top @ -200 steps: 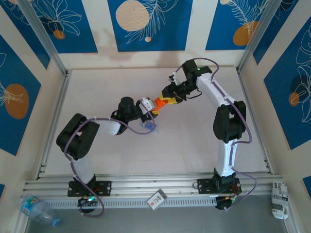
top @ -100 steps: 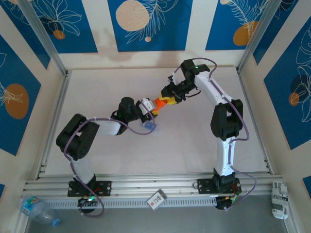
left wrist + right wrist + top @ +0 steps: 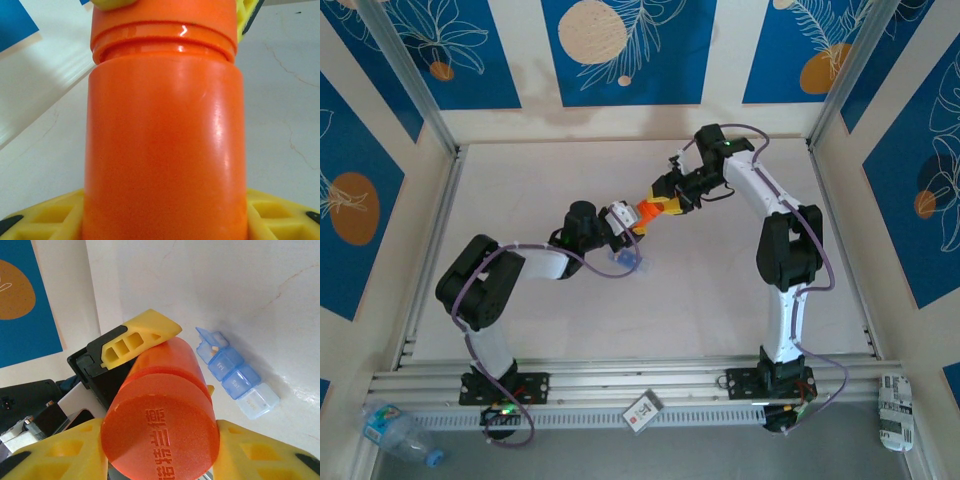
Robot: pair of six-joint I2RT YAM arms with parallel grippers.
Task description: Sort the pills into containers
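The left fingers [image 3: 45, 220], yellow and ribbed, are closed on the body of an orange bottle [image 3: 165, 125], one on each side of its lower part in the left wrist view. The right fingers [image 3: 55, 455] sit against opposite sides of the bottle's cap [image 3: 160, 435], closed to its width. How hard they press cannot be told. From above, the two pairs of fingers meet end to end over the middle of the tabletop [image 3: 720, 290], holding the bottle tilted between them. The left arm [image 3: 480, 285] folds out to the left and runs its forearm rightward. The right arm [image 3: 790, 250] rises along the right side and bends back leftward at the far end. The right wrist view shows raised lettering on the cap's flat top and one left finger lying along the bottle's upper side. It also shows the pill box [image 3: 235, 375], translucent blue, flat on the tabletop beyond the bottle. It has a row of compartments, and the lid at one end is tipped up. From above, the box is a small blue shape just on the near side of the left fingers.
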